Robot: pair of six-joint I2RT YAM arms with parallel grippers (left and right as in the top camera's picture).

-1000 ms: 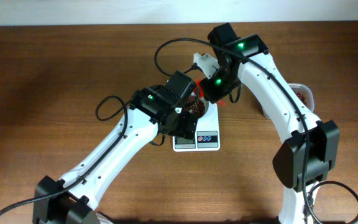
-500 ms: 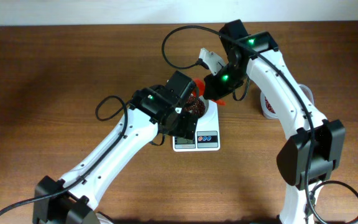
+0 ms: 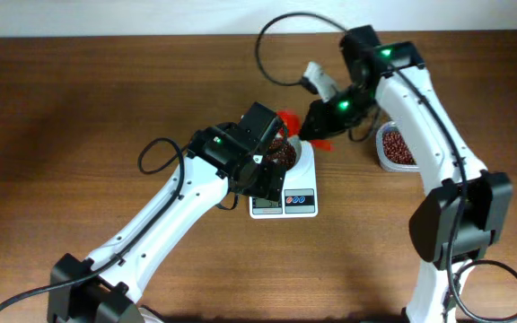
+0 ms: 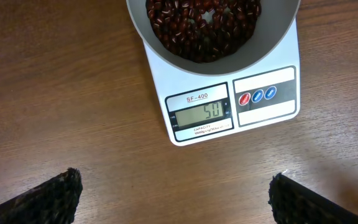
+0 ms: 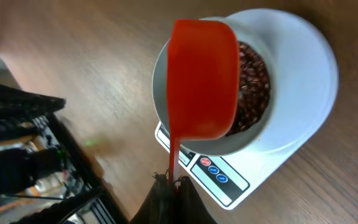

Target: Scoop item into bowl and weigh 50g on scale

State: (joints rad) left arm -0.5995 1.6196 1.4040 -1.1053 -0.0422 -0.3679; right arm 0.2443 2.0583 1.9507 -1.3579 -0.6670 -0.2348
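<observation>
The scale, marked SF-400, reads 50, straight ahead of the left gripper, whose jaws stand wide and empty over open table. On it the bowl holds the beans. The right gripper pinches a red scoop, held beyond its jaws over the bowl's rim.

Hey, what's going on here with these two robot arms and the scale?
The right claw holds a red plastic scoop above a small white bowl of dark reddish-brown beans, which sits on a white digital kitchen scale. The scale's display reads 50, so the target weight looks reached. The left claw hovers open over the table in front of the scale.
</observation>
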